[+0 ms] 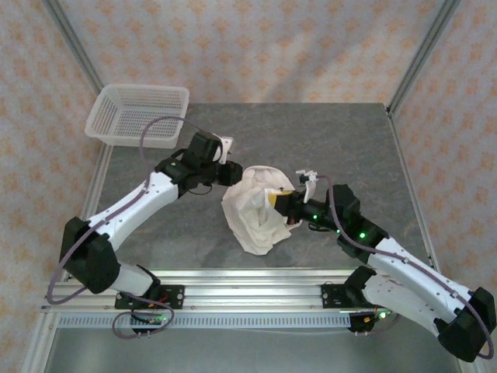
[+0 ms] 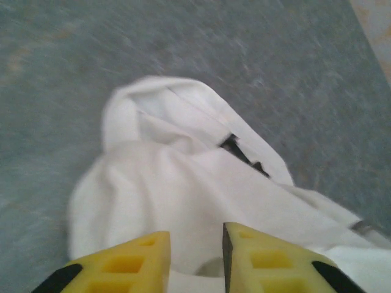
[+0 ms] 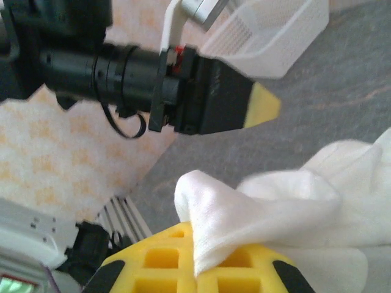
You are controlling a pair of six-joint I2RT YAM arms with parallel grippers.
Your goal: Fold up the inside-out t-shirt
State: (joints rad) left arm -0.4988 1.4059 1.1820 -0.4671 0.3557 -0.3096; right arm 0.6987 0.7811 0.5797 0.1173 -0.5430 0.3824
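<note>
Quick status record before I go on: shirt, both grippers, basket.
t-shirt: bunched in a wrinkled heap mid-table, not yet folded
right gripper: shut on a fold of the t-shirt
left gripper: jaws apart, just over the t-shirt, holding nothing
basket: white mesh, at the far-left corner of the table, well apart from the t-shirt

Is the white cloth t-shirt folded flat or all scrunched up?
Scrunched up: the wrinkled cream-white cloth t-shirt lies in a lumpy heap, with no tidy folds.
</note>
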